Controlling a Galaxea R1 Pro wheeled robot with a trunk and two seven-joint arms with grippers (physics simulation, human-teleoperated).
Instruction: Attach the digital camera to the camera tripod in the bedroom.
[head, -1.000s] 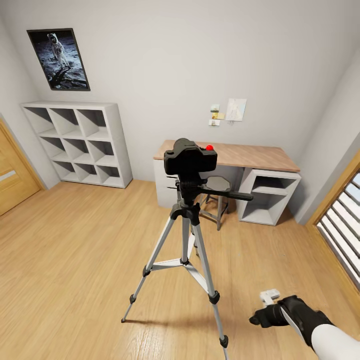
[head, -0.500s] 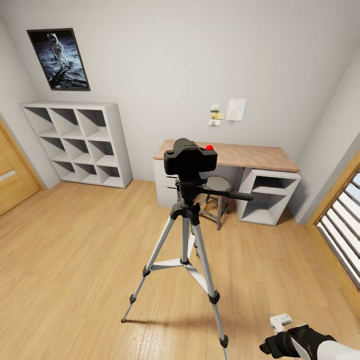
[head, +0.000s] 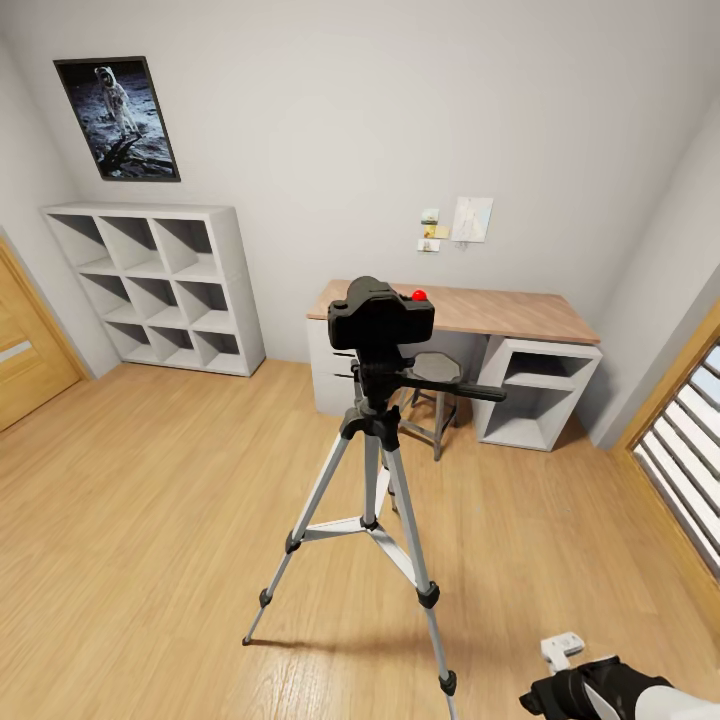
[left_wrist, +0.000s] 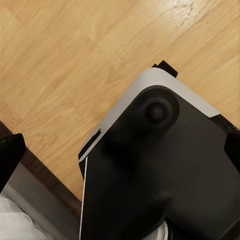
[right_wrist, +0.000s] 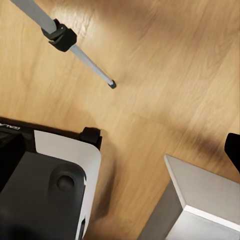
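The digital camera (head: 382, 312), black with a red button (head: 419, 295), sits on the head of the camera tripod (head: 372, 455) in the middle of the bedroom floor. The long black pan handle (head: 455, 388) sticks out to the right. My right gripper (head: 561, 647) hangs low at the bottom right, well apart from the tripod. In the right wrist view its dark fingertips (right_wrist: 10, 155) stand wide apart with nothing between them, and one silver tripod leg (right_wrist: 75, 47) with its black foot crosses the floor. My left gripper (left_wrist: 120, 150) is open over my own dark base (left_wrist: 165, 175).
A wood-topped desk (head: 520, 315) with a stool (head: 432, 395) stands behind the tripod. White cube shelves (head: 165, 285) stand at the left end of the back wall under a framed astronaut picture (head: 117, 118). A wooden door (head: 25, 350) is at far left, a slatted window (head: 690, 450) at right.
My right arm has dropped lower and to the right, toward the bottom edge of the head view. The camera and tripod have not moved.
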